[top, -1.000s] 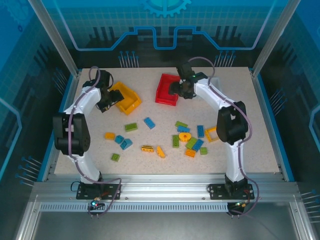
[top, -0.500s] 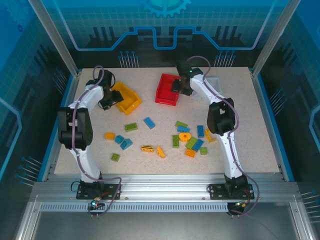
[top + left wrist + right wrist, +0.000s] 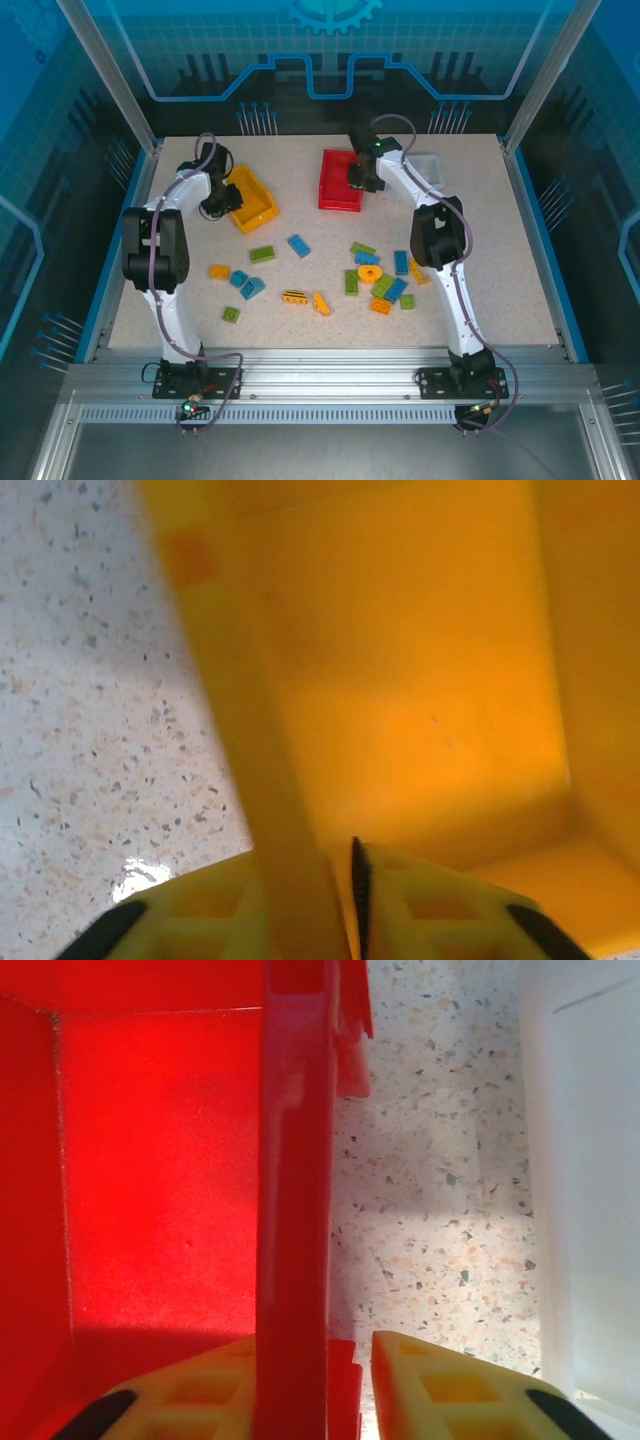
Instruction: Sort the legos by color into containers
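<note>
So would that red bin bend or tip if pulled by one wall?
Probably stiff: the wall of the red bin runs straight between the fingers. It looks empty and glossy, so likely light, sliding easily, perhaps tilting.

Clear between yellow bin (image 3: 255, 200) and red bin (image 3: 338, 183). Narrow between red bin and white bin (image 3: 428, 165). Cluttered nearer in by scattered legos (image 3: 370, 275).

Left pincer (image 3: 310, 920) clamped onto yellow bin (image 3: 420, 680); right pincer (image 3: 330, 1390) narrowed astride red bin (image 3: 150, 1160).

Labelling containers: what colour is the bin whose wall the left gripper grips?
Yellow-orange; the bin shows best in the left wrist view.
</note>
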### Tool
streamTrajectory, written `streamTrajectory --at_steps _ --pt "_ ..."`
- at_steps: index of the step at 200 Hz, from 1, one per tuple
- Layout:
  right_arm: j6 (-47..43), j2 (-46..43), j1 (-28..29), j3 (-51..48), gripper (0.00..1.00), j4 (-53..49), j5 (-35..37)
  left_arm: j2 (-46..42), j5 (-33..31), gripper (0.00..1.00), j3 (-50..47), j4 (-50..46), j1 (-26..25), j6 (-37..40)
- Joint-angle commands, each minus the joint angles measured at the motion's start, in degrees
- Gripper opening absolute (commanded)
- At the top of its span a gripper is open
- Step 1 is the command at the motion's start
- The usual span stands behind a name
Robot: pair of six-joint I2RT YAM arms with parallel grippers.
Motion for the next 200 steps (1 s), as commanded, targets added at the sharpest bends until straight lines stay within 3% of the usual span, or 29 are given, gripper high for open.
streamTrajectory --at_steps 1,47,85,200 --pt "-1.4 -3.0 2.0 -2.3 0.23 -1.4 3.4 0.5 0.7 0.19 2.8 1.0 -1.7 5.6" --pt "-0.3 -14.2 4.0 -20.3 0.22 6.6 5.0 2.4 1.3 0.14 5.7 1.2 -5.3 8.6" --pt "-0.3 -18.2 5.4 -27.1 0.22 9.3 5.2 5.4 2.7 0.1 9.1 1.4 -7.8 9.3" --pt "-2.9 -8.1 4.3 -13.8 0.27 4.4 3.9 9.1 3.4 0.14 14.0 0.1 -11.5 9.1"
